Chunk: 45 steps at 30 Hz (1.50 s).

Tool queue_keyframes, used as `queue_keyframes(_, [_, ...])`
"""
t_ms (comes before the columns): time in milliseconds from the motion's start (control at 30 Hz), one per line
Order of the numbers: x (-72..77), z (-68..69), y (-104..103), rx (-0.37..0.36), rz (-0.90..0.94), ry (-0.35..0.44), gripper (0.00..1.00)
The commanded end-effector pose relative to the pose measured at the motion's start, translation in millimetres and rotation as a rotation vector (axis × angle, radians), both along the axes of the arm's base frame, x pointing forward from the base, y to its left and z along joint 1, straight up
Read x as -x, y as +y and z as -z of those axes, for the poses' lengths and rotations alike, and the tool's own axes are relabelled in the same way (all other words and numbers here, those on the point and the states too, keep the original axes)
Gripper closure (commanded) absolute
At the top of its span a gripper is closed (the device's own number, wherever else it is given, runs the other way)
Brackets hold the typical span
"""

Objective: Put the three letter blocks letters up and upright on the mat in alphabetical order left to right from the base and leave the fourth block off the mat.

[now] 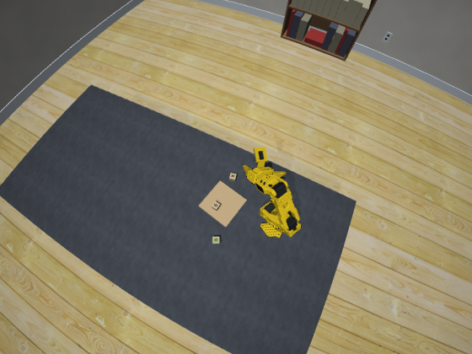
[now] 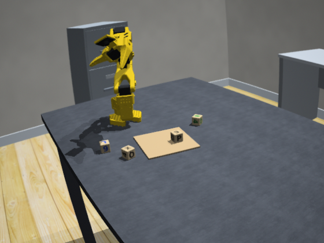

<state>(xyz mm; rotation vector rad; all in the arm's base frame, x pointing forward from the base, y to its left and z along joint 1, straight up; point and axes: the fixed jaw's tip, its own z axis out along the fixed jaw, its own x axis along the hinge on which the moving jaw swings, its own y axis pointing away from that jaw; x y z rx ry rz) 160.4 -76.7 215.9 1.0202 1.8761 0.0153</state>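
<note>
Grey walls and a filing cabinet (image 2: 87,61) back the dark desk (image 2: 231,179), where we see the yellow arm's tool (image 2: 99,52) raised high, jaws apart and holding nothing. On the tan mat (image 2: 156,146) sits the P block (image 2: 176,136); the O block (image 2: 128,152) and the 9 block (image 2: 105,146) rest just beside its left edge, the green-marked block (image 2: 197,119) beyond its far corner.

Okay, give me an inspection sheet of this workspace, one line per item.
Surface: dark table.
Job's things: tan mat flat; one block on it; three blocks off it, near the left edge, beside the mat, and past the mat's far side.
Clutter: nothing seen.
Gripper: gripper raised, open, holding nothing.
Cables: nothing seen.
Surroundings: grey cabinet, second table, bookshelf, wooden floor.
</note>
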Motion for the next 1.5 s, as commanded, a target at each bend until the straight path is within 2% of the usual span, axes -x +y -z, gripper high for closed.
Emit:
queue_keyframes(0, [-0.4,-5.8,2,0.023,-0.021,-0.017,0.0])
queue_keyframes(133, [-0.7,-3.7,4,0.027,-0.037,-0.002,0.0])
queue_keyframes(400, [-1.5,9.9,16,0.055,-0.145,0.094,0.0])
queue_keyframes(700, [-1.5,12.8,18,0.062,-0.169,0.114,0.0])
queue_keyframes(967, [-0.3,25.8,30,0.094,-0.283,0.206,0.0])
queue_keyframes(1267, [0.2,28.6,33,0.102,-0.308,0.226,0.0])
queue_keyframes(1467, [2.7,38.7,42,0.13,-0.405,0.298,0.0])
